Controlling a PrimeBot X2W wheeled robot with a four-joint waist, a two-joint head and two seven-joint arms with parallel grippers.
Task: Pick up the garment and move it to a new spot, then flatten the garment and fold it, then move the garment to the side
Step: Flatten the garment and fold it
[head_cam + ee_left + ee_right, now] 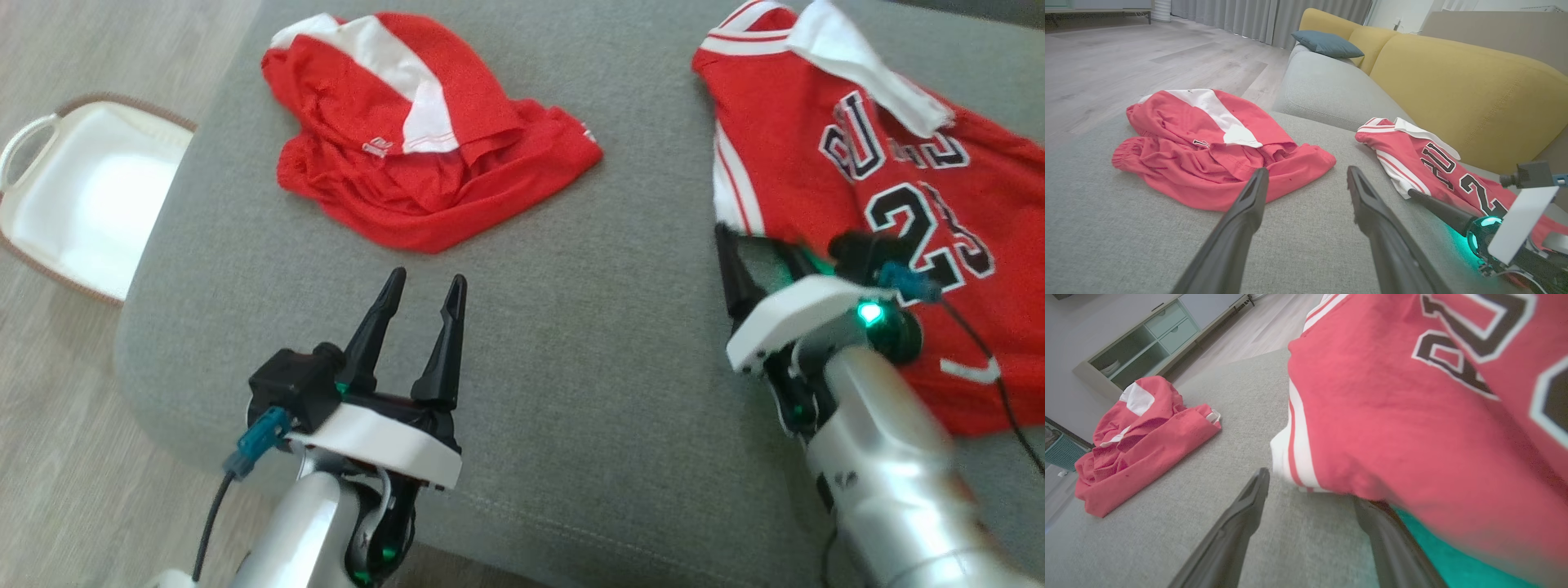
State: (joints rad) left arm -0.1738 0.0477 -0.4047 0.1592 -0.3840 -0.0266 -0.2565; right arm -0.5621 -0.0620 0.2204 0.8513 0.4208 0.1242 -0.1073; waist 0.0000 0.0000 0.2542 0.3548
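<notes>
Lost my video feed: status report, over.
Left gripper open over the cushion. Right gripper open at jersey edge, one fingertip hidden by cloth. Crumpled shorts lie apart, not blocking.

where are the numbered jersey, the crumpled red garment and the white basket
numbered jersey (804, 155), head view, plain red fabric left of the lettering
crumpled red garment (392, 208), head view, red folds below the white panel
white basket (90, 196), head view, bare inside bottom

A white basket (82, 196) stands on the floor (49, 457) beside the grey sofa (571, 343) bearing a blue cushion (1327, 44).
</notes>
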